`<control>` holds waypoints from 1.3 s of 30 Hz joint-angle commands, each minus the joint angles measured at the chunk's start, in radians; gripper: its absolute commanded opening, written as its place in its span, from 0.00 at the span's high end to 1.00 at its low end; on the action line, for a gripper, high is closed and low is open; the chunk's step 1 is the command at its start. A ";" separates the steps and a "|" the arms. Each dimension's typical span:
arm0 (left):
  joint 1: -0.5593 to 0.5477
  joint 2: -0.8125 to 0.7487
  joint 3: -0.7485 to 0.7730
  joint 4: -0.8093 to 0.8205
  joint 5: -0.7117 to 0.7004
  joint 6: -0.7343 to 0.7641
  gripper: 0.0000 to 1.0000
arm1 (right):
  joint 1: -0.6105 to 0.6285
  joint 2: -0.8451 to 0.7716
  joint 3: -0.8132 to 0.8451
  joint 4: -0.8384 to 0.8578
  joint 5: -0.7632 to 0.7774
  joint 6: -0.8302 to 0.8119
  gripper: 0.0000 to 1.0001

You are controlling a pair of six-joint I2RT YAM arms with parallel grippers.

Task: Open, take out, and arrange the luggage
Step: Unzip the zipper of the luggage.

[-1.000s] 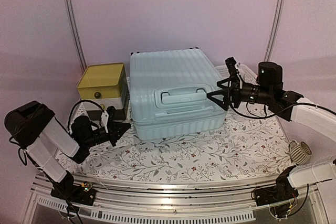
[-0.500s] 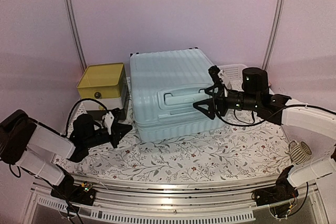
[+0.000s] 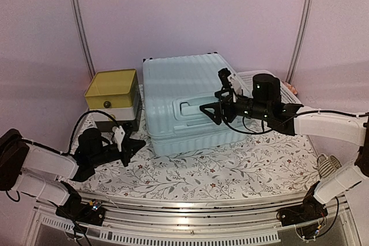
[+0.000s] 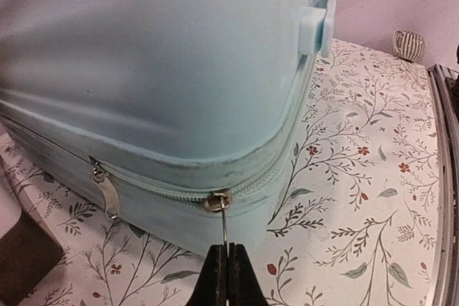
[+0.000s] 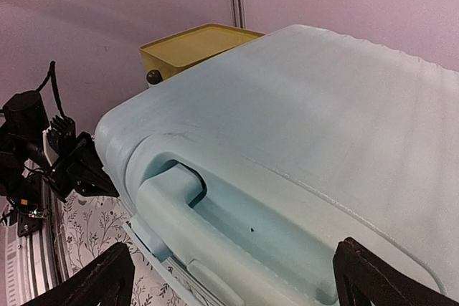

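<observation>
The pale mint-blue luggage (image 3: 187,93) lies flat in the middle of the table, closed, with its moulded handle (image 3: 196,108) facing the front. My left gripper (image 3: 140,142) is at its front left corner. In the left wrist view this gripper (image 4: 225,250) is shut on the thin metal zipper pull (image 4: 224,227), which hangs from the slider (image 4: 216,201). A second zipper pull (image 4: 106,190) hangs further left. My right gripper (image 3: 211,92) is open wide and empty over the handle, which fills the right wrist view (image 5: 179,209) between the fingertips (image 5: 107,274).
A yellow-topped drawer box (image 3: 112,91) stands against the luggage's left side. A white lattice basket (image 3: 259,76) sits behind the right arm. A small striped object (image 3: 328,167) lies at the table's right edge. A floral cloth (image 3: 230,165) covers the table.
My right arm has swung left from the luggage's right side to over the handle, still open. My left arm has shifted slightly; its gripper stays at the front left corner.
</observation>
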 commanded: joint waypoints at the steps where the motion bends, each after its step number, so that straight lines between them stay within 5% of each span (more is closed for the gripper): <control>1: -0.079 -0.035 -0.022 0.079 0.208 0.033 1.00 | 0.002 0.088 0.018 -0.043 0.053 0.060 0.01; 16: -0.186 -0.160 -0.097 0.113 0.278 0.048 1.00 | 0.010 0.150 0.038 -0.031 0.029 0.105 0.01; 30: -0.408 -0.041 -0.042 0.112 0.031 0.020 1.00 | 0.104 0.233 0.112 -0.026 0.057 0.084 0.01; 37: -0.431 -0.047 -0.058 0.113 -0.161 -0.048 1.00 | 0.108 0.168 0.084 -0.038 0.102 0.060 0.01; 39: -0.431 -0.078 -0.067 0.082 -0.241 -0.072 0.91 | 0.109 0.130 0.066 -0.045 0.120 0.047 0.01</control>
